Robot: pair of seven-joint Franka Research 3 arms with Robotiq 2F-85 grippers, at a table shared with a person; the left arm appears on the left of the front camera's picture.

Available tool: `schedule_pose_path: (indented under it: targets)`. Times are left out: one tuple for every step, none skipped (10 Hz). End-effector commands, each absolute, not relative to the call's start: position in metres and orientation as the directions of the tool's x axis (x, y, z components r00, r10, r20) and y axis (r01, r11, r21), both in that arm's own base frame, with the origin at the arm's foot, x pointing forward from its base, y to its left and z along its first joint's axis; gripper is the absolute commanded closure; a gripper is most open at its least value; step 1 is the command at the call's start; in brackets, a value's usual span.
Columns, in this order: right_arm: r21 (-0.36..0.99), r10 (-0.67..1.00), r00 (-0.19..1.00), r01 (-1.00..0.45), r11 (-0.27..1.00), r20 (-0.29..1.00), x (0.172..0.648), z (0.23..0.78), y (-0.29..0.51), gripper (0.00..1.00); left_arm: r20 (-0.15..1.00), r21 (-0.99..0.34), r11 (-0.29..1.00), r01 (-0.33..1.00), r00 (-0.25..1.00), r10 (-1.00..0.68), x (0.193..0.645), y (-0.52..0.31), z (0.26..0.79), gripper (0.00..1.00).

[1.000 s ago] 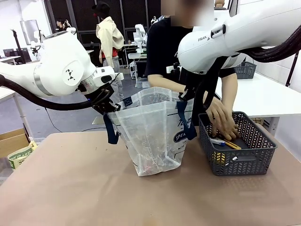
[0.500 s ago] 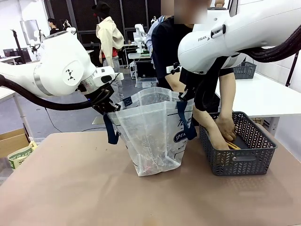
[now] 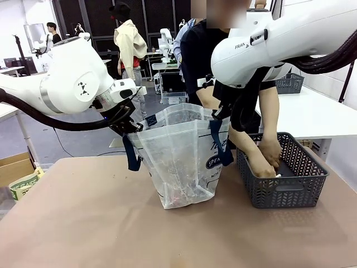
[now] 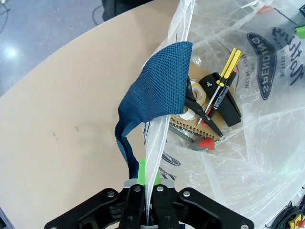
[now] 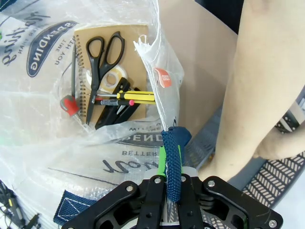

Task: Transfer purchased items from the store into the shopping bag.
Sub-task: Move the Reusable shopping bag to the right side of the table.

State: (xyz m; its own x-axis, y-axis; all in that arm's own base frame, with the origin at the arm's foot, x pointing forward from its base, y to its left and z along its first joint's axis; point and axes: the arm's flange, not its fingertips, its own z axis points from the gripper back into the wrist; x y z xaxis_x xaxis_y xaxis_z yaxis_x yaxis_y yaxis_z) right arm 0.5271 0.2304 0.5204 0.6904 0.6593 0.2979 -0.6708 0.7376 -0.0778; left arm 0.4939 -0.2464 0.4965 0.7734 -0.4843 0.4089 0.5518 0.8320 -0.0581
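The clear shopping bag (image 3: pixel 181 162) stands open mid-table. My left gripper (image 3: pixel 130 128) is shut on its left rim beside a navy strap (image 4: pixel 157 81), the plastic pinched between the jaws (image 4: pixel 147 191). On the other side, my right gripper (image 3: pixel 218 116) is shut on the right navy strap (image 5: pixel 170 191). In the bag lie purchased items: a spiral notebook (image 5: pixel 131 36), black scissors (image 5: pixel 102 52), tape rolls (image 4: pixel 196 93) and yellow pens (image 4: pixel 228 64). The store, a dark grey lattice basket (image 3: pixel 287 192), sits right of the bag. Both of the person's hands (image 3: pixel 266 162) reach into it and hide most of its contents.
The person stands across the table, a forearm (image 5: pixel 267 71) close to my right gripper. The tan tabletop (image 3: pixel 83 223) stretches free in front and to the left. A second grey basket (image 3: pixel 291 82) sits on a white table behind.
The person's hands have shifted inside the basket and bent lower, covering the yellow pens seen a second ago. Both arms and the bag have stayed put.
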Motion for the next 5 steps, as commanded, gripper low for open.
schedule_pose_path:
  targets:
    - [-0.077, 0.657, 0.693, -0.668, 0.74, 0.297, 0.5276, 0.5202, 0.2287, 1.0, 0.41, -0.059, 0.835, 0.547, 0.776, -0.479, 0.4946, -0.244, 0.4969, 1.0]
    - [-0.077, 0.657, 0.693, -0.668, 0.74, 0.297, 0.5276, 0.5202, 0.2287, 1.0, 0.41, -0.059, 0.835, 0.547, 0.776, -0.479, 0.4946, -0.244, 0.4969, 1.0]
    - [-0.077, 0.657, 0.693, -0.668, 0.74, 0.297, 0.5276, 0.5202, 0.2287, 1.0, 0.41, -0.059, 0.835, 0.547, 0.776, -0.479, 0.4946, -0.244, 0.4969, 1.0]
    - [-0.077, 0.657, 0.693, -0.668, 0.74, 0.297, 0.5276, 0.5202, 0.2287, 1.0, 0.41, -0.059, 0.835, 0.547, 0.776, -0.479, 0.4946, -0.244, 0.4969, 1.0]
    - [-0.077, 0.657, 0.693, -0.668, 0.74, 0.297, 0.5276, 0.5202, 0.2287, 1.0, 0.41, -0.059, 0.835, 0.547, 0.776, -0.479, 0.4946, -0.244, 0.4969, 1.0]
